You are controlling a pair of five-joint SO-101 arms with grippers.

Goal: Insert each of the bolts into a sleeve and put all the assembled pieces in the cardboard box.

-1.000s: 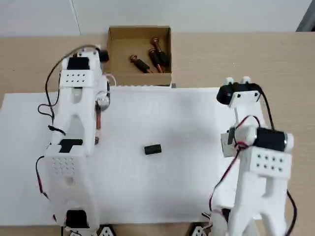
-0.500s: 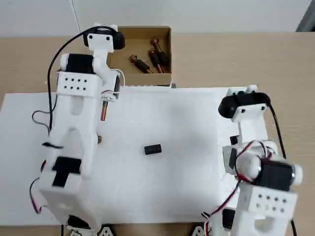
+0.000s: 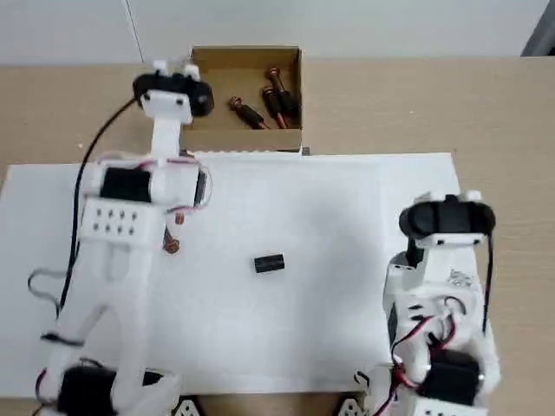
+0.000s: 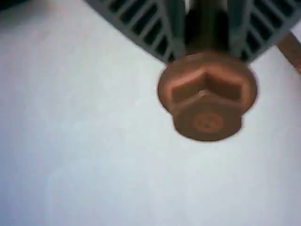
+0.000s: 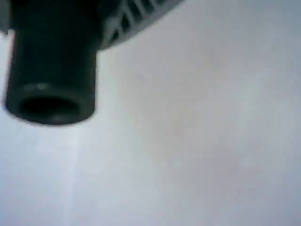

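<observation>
A shallow brown cardboard box (image 3: 217,78) sits at the far edge of a light wooden table (image 3: 390,95), just beyond a white paper sheet (image 3: 329,208). Inside the box lie several finished pieces (image 3: 276,94), each a copper bolt pushed into a black sleeve, so part of the job looks done.

The left gripper (image 4: 207,28) is closed on a copper hex-head bolt (image 4: 207,101). Its dark ribbed jaws clamp the shank, and the head hangs free above the paper. This bolt is over the left side of the sheet, well short of the box.

The right gripper (image 5: 61,19) is clamped around a short black plastic sleeve (image 5: 49,70), whose open end is visible. That arm stands at the near right of the sheet. The two held parts are well apart and not yet joined.

A second black sleeve (image 3: 269,263) lies loose near the middle of the sheet. What looks like a second copper bolt (image 3: 171,247) lies on the paper, partly hidden by the left arm. By that count, two assemblies appear to remain, and both must then go into the box.
</observation>
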